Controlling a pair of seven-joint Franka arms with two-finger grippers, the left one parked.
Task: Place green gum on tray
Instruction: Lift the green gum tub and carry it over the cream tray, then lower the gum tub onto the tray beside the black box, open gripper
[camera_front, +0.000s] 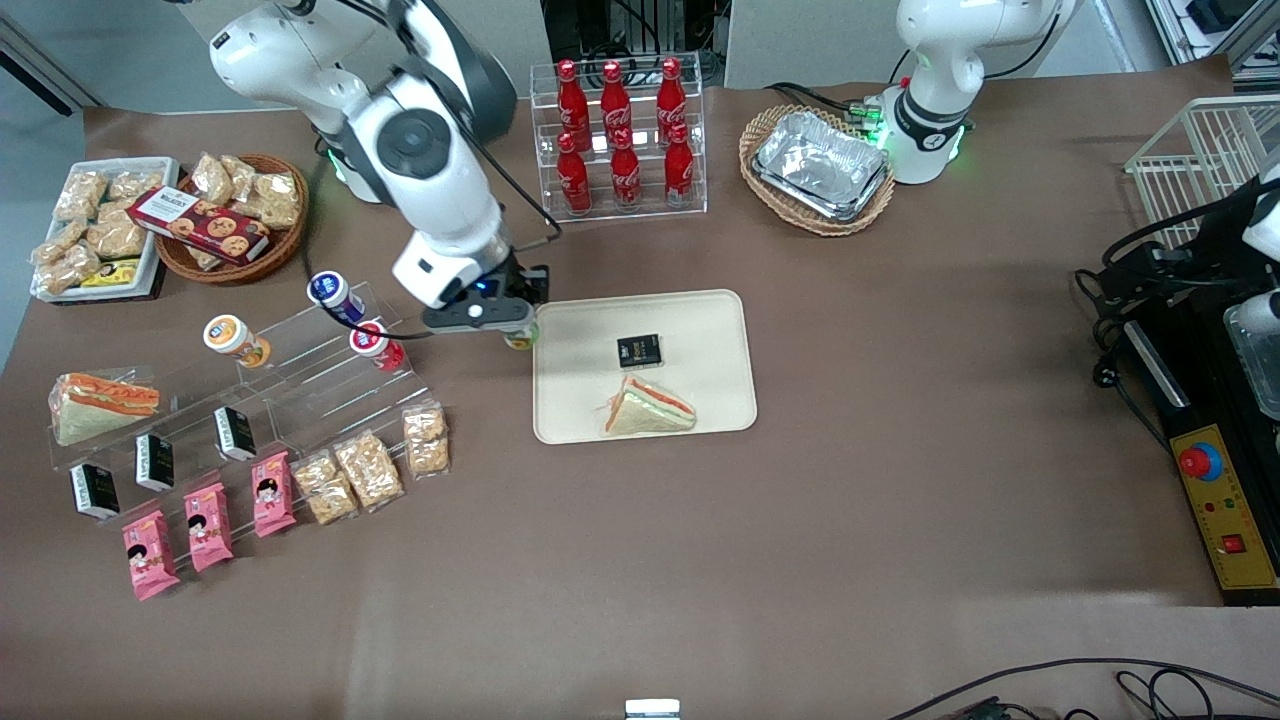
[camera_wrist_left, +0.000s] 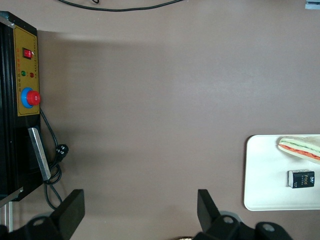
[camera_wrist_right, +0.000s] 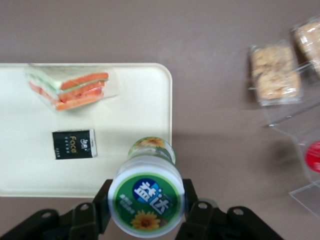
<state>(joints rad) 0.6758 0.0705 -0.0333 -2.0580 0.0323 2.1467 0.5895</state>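
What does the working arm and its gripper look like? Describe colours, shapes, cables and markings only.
The working arm is glossy white with rounded segments and dark grey round joint caps. A thin black cable loops along it toward the wrist. Its two-finger gripper, at the cream-beige tray's edge, is black, with a small blue light and a white round dot on its body; screw heads show on the fingers' black mounts.

Gum canister held at the tray's rim, sandwich and small box already on the tray

The gripper (camera_front: 519, 333) holds the green gum (camera_wrist_right: 146, 199) between its fingers above the rim of the tray (camera_front: 700, 310), at the edge toward the working arm's end of the table. On the tray lie a small box (camera_front: 638, 350) and a wrapped sandwich (camera_front: 648, 408) (the sandwich nearer the front camera). The acrylic stepped rack (camera_front: 300, 345) stands beside the tray, toward the working arm's end.
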